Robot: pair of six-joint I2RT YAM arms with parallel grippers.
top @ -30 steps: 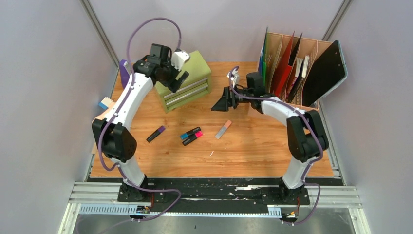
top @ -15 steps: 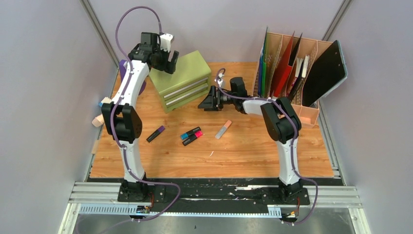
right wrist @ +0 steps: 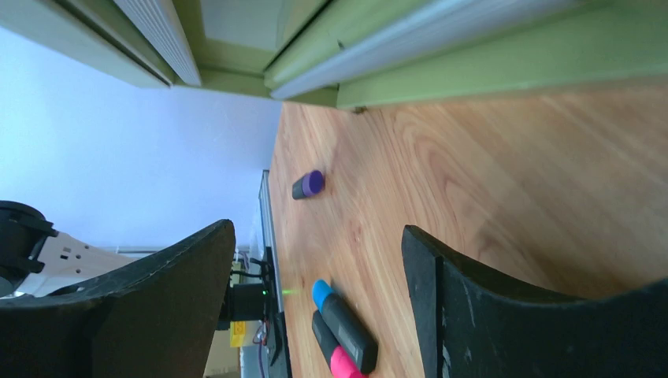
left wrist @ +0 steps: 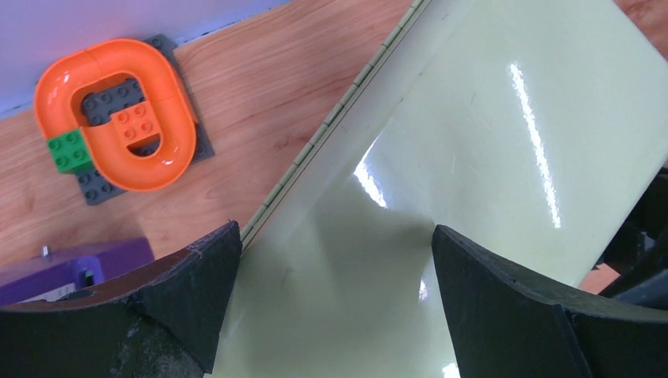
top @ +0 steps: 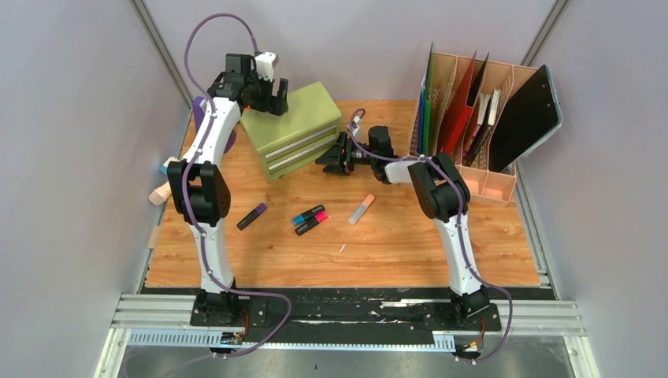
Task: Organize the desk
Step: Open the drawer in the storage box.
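Left gripper (top: 272, 93) gapes empty over the eleven-o'clock chest (top: 303, 114), right gripper (top: 326, 160) likewise at its drawers (top: 303, 153); the desk's (top: 394, 236) one-o'clock rack (top: 498, 187) holds folders (top: 459, 98).

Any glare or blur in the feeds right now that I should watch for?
Left wrist: bright glare streaks run across the glossy top of the green chest, washing out its surface there. Right wrist: the desk grain and the blue and pink highlighters read sharp, with no glare. Top external: even light, soft shadows, nothing blown out.
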